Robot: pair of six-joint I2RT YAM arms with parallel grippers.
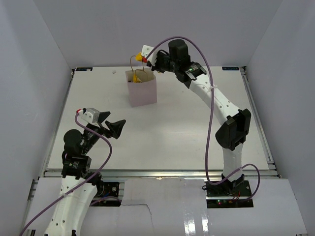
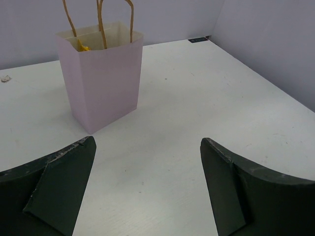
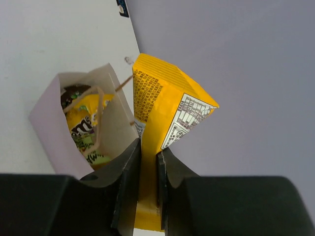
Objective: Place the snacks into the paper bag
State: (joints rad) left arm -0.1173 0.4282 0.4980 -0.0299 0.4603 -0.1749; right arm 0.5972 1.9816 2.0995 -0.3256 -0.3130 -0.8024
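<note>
Right claw point(image 3: 147, 150) is closed tight on the lower end of a yellow-orange packet point(image 3: 165, 101); the two fingers point(image 3: 129, 172) pinch it from both sides, and the rest of the packet stands up puffed beyond the tips. In the top view this claw point(image 1: 146, 57) is up in the air at the far side of the surface point(image 1: 177, 132), holding the packet point(image 1: 139, 57) higher than the rim of the paper bag point(image 1: 142, 89), close to the handles. If it is exactly over the opening or a little behind it, I cannot tell.

The pink bag point(image 3: 45, 118) stands upright and open on the surface near the back wall. Inside it lie other snacks: a yellow packet point(image 3: 81, 125), something green point(image 3: 96, 158) below it, and a dark one point(image 3: 71, 96) deeper in. From the left wrist view only a yellow corner point(image 2: 82, 46) shows over the rim of the bag point(image 2: 103, 78), beside the tan handles point(image 2: 102, 22).

Left claw point(image 2: 147, 147) is wide open and holds nothing. It point(image 1: 115, 128) hangs high over the near left part of the surface, well apart from the bag and pointing toward it.
</note>
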